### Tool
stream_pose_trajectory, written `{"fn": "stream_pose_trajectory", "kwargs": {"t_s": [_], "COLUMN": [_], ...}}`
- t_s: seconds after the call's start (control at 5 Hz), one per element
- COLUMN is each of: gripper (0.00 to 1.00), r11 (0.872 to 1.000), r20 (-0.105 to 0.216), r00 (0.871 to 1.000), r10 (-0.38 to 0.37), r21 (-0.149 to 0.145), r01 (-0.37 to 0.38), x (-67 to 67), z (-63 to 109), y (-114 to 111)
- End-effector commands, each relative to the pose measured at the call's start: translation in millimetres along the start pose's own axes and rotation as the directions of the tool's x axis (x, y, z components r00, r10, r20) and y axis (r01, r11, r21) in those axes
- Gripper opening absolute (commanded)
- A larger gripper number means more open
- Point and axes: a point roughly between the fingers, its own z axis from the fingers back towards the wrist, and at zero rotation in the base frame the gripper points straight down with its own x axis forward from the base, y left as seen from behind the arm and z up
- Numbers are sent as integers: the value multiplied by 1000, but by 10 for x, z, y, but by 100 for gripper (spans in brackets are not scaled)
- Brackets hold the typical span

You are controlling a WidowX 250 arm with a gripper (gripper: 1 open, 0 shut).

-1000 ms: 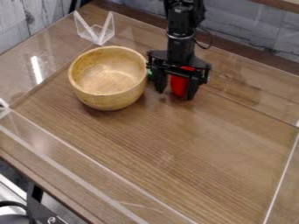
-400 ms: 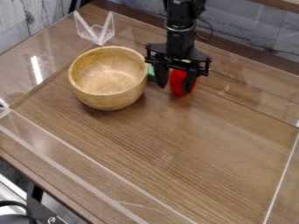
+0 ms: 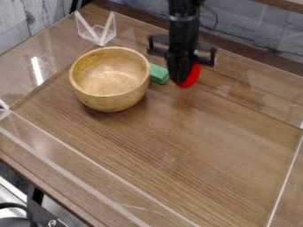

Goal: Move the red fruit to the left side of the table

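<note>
- The gripper (image 3: 182, 66) is reaching down from the top of the view, its dark body standing over the far part of the table (image 3: 166, 155).
- Its fingers are clenching on the fruit (image 3: 189, 77), which is hanging at their tips; the finer detail of the contact is too small and dark to make out.
- The fruit is showing glossy red below the fingers, to the right of the bowl in the view and well apart from the near edge of the table.
- The block (image 3: 159, 74) is lying between the bowl and the fruit, showing its green side close by the bowl's rim.
- The bowl (image 3: 109, 79) is sitting open side up on the wood, its pale inside facing the camera and holding nothing that can be seen.
- A white, angular thing (image 3: 96, 32) is standing beyond the bowl, near the upper left; what it is cannot be told.
- Black hardware (image 3: 17, 215) is poking into the bottom left corner, outside the table's border.
</note>
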Motion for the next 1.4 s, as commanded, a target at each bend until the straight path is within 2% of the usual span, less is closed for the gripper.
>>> {"fn": "stream_pose_trajectory", "kwargs": {"t_s": [0.0, 0.2, 0.4, 1.2], "gripper": [0, 0, 0, 0], "r11": [998, 995, 992, 980], "r20": [114, 151, 157, 169], "r00": [992, 984, 980, 965], "r10": [49, 95, 121, 200], "r21": [-30, -52, -60, -55], "r01": [-46, -88, -113, -193], "x": [63, 72, 35, -17], "z": [528, 794, 864, 930], "y": [140, 292, 321, 594]}}
